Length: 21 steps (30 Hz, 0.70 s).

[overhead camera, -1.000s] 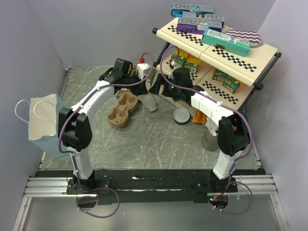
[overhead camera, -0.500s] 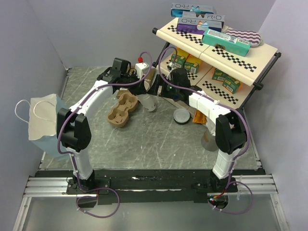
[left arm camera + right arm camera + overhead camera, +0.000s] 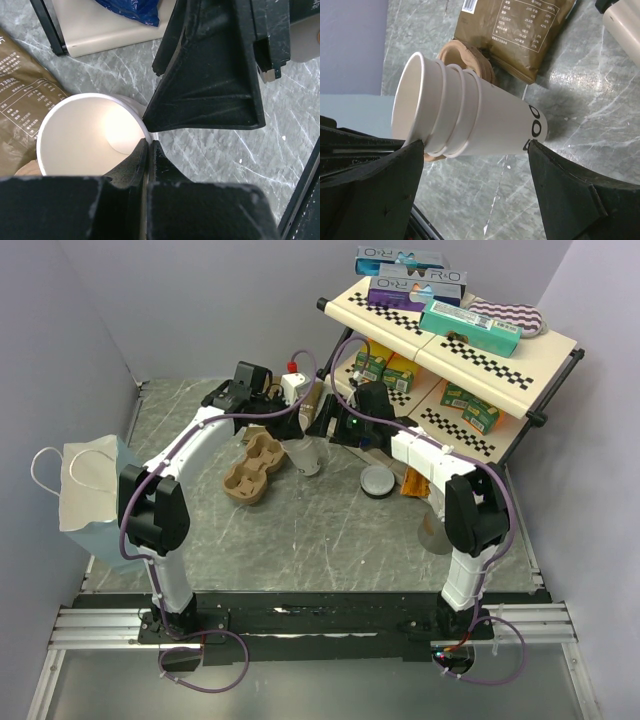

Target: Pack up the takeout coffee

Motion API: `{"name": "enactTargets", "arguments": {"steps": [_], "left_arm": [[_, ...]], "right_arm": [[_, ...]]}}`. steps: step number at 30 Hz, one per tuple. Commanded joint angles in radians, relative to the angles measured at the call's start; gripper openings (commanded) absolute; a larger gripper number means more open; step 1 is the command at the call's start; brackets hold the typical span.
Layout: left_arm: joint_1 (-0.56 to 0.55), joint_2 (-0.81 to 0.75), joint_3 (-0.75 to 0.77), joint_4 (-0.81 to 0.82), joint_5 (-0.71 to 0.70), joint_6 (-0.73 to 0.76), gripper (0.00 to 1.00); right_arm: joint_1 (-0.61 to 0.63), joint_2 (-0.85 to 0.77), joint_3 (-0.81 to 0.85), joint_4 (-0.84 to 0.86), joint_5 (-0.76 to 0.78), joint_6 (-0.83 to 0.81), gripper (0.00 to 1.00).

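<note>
Soft, even light fell from above in the top view, bright enough to keep the worktop (image 3: 330,530) sharp, with only faint, diffuse shadows beneath the 2 arms. In the left wrist view the left gripper (image 3: 147,145) filled the lower edge as a dark, out-of-focus mass, while the inside of the cup (image 3: 75,135) glowed almost washed out, brightest on its floor. In the right wrist view the cup stack (image 3: 470,120) was crisp and evenly lit and cast a soft shadow on the marbled surface. The right gripper (image 3: 476,145) was near-black and slightly soft at the frame's bottom corners.
</note>
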Motion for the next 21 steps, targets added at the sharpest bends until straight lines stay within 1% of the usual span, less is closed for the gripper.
{"name": "enactTargets", "arguments": {"steps": [1,9,21], "left_arm": [[-0.013,-0.056,0.058,0.040,0.096,-0.013,0.01],[-0.013,-0.067,0.050,0.106,0.076,-0.036,0.01],[-0.020,-0.095,0.013,0.175,0.007,-0.062,0.01]], "right_arm": [[-0.024,0.030,0.078,0.026,0.058,-0.012,0.90],[-0.022,0.054,0.055,-0.036,0.088,-0.035,0.88],[-0.024,0.067,0.040,-0.068,0.124,-0.070,0.87]]}}
